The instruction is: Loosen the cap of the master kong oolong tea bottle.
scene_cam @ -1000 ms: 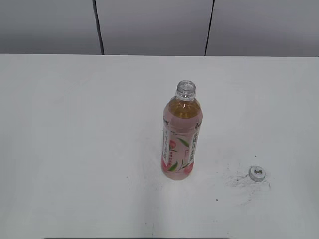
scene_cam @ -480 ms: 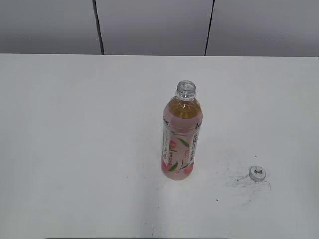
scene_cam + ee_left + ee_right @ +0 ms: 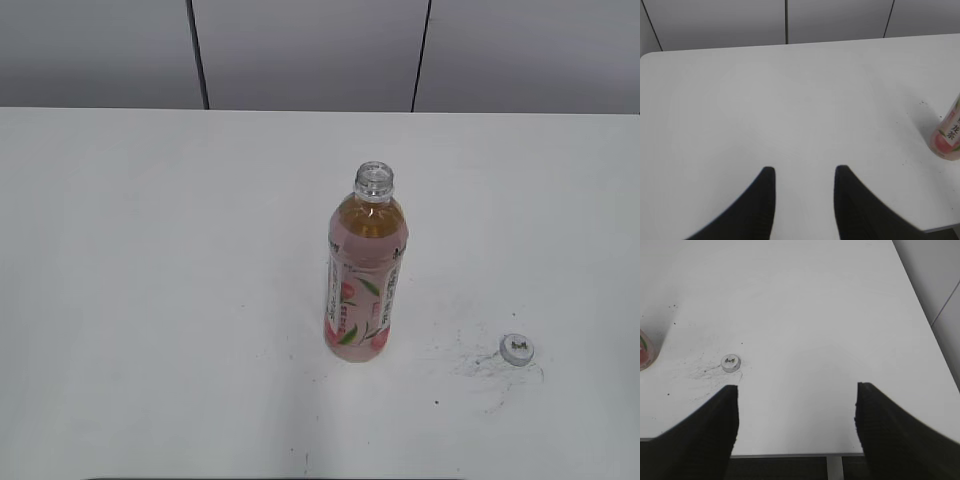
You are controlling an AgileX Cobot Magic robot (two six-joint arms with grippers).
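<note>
- since the cap (image 3: 516,349) lies flat on the desk (image 3: 150,300) near the front right corner, well apart from the master kong oolong tea bottle (image 3: 364,270), the loosening appears fully done; the bottle neck stands open with its thread rings bare.
- bottle: upright, a little right of the desk's middle and nearer the front edge than the back edge; amber tea fills it up to the shoulder, and the pink label faces the camera.
- cap: top side up, its small dark mark showing, resting within a patch of grey scuff marks (image 3: 480,370) on the desk surface.
- left gripper (image 3: 802,172): open, its two dark fingers parted over bare desk, holding nothing; only the bottle's base shows at the right edge of the left wrist view.
- right gripper (image 3: 796,390): wide open and empty, its fingers spread above the front edge of the desk, with the cap just beyond the left finger tip and untouched.
- remaining work, as a judgement: none for the stated task; both arms sit clear of the bottle.
- hidden or unclear: neither arm appears in the exterior view; each wrist view cuts off the bottle, showing only a sliver of label; the label text is too small to read; the cap's underside and thread cannot be seen.
</note>
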